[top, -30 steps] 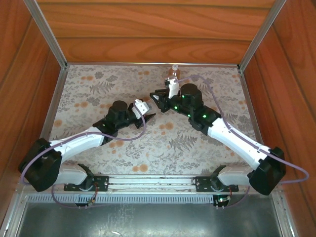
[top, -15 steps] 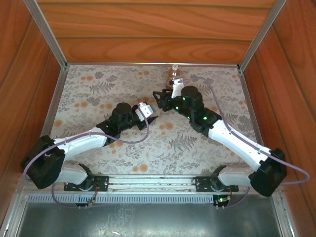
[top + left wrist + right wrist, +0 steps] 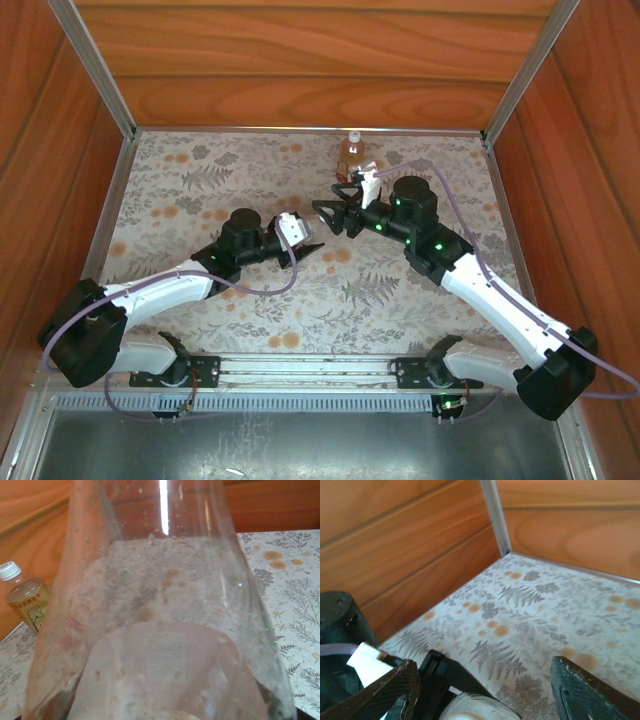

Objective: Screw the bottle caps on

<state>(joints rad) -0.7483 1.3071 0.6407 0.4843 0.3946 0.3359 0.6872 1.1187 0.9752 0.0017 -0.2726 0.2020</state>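
Observation:
My left gripper (image 3: 305,245) is shut on a clear bottle (image 3: 290,224) with a pale label. In the left wrist view the bottle (image 3: 160,630) stands close in front of the camera and hides the jaws. My right gripper (image 3: 328,215) is open just right of that bottle. Its two fingers (image 3: 395,690) stand wide apart and hold nothing. The bottle's whitish rounded end (image 3: 475,707) shows low between them, touching neither. The amber bottle (image 3: 348,153) stands upright at the back wall with a white cap (image 3: 9,570) on it.
Wooden walls (image 3: 320,60) with metal corner posts close in the floral mat (image 3: 200,180) on three sides. The amber bottle (image 3: 22,600) stands against the back wall. The left gripper's black finger (image 3: 440,672) lies close beside my right gripper's left finger.
My right gripper has opened and drawn back to the right, away from the held bottle's end. The left arm has turned slightly with the bottle still in its grip.

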